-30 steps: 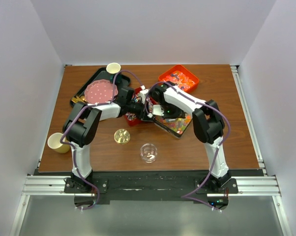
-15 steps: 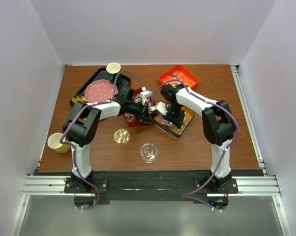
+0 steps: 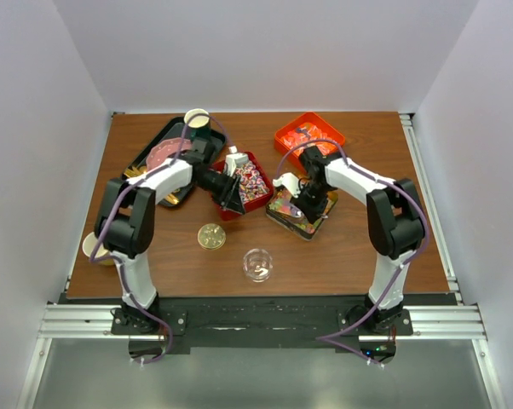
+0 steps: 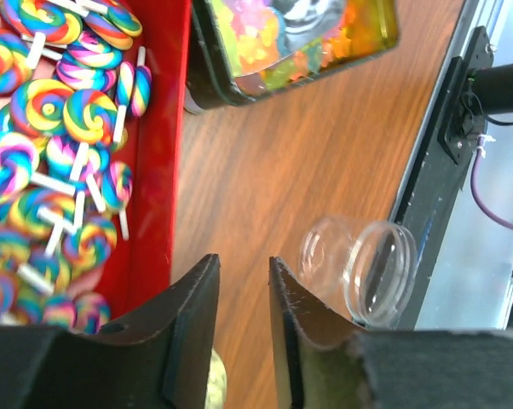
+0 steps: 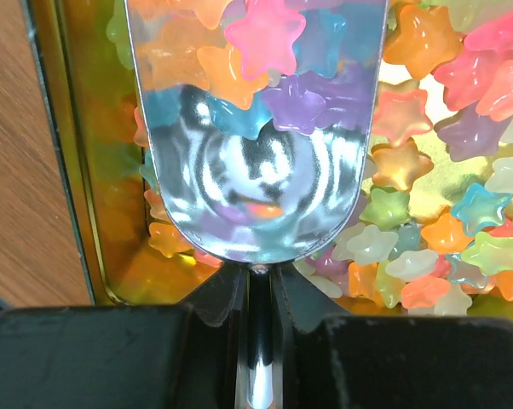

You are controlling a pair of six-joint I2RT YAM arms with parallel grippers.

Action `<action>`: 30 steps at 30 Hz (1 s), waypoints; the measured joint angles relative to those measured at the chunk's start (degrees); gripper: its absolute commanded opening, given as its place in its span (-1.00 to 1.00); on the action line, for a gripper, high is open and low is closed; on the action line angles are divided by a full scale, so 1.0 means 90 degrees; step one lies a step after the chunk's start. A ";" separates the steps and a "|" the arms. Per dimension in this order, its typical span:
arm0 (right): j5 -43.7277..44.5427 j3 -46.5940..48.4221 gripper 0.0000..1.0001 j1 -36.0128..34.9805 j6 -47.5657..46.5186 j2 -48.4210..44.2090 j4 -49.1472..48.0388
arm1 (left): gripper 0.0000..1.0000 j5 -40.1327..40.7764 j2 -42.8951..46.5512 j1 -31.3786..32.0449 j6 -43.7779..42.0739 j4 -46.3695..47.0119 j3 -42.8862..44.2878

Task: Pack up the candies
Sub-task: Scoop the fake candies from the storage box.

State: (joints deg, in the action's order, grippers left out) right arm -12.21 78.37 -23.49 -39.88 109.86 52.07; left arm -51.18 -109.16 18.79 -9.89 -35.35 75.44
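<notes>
Candies lie in three trays. Glossy star-shaped candies (image 5: 448, 221) fill a gold tray (image 3: 284, 216). Swirl lollipops (image 4: 48, 111) fill a red tray (image 3: 225, 210). More candies sit in an orange tray (image 3: 308, 135). My right gripper (image 5: 258, 273) (image 3: 310, 203) is shut on the handle of a silver scoop (image 5: 256, 196). The scoop's bowl rests in the gold tray with several star candies in it. My left gripper (image 4: 244, 266) (image 3: 235, 201) hovers open over bare wood beside the red tray, with nothing between its fingers.
A clear jar (image 3: 257, 264) (image 4: 359, 268) and a round gold lid (image 3: 210, 236) stand on the near part of the table. At the back left is a black tray (image 3: 151, 146) with a pink plate. Paper cups stand at the far edge (image 3: 197, 118) and the left edge (image 3: 95, 247).
My left gripper has opened and drawn back to the left, off the gold tray's side. The right arm has lowered the scoop into the star candies.
</notes>
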 measured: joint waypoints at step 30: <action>-0.1399 -0.1486 -1.00 0.0277 -0.1064 -0.3383 -0.0782 | 0.07 0.0959 0.2021 -0.0947 -0.0318 -0.0243 -0.0646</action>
State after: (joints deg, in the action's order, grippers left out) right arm -24.80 64.99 -20.99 -49.45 79.42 45.04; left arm -42.54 -90.98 10.26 -12.75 -37.54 69.63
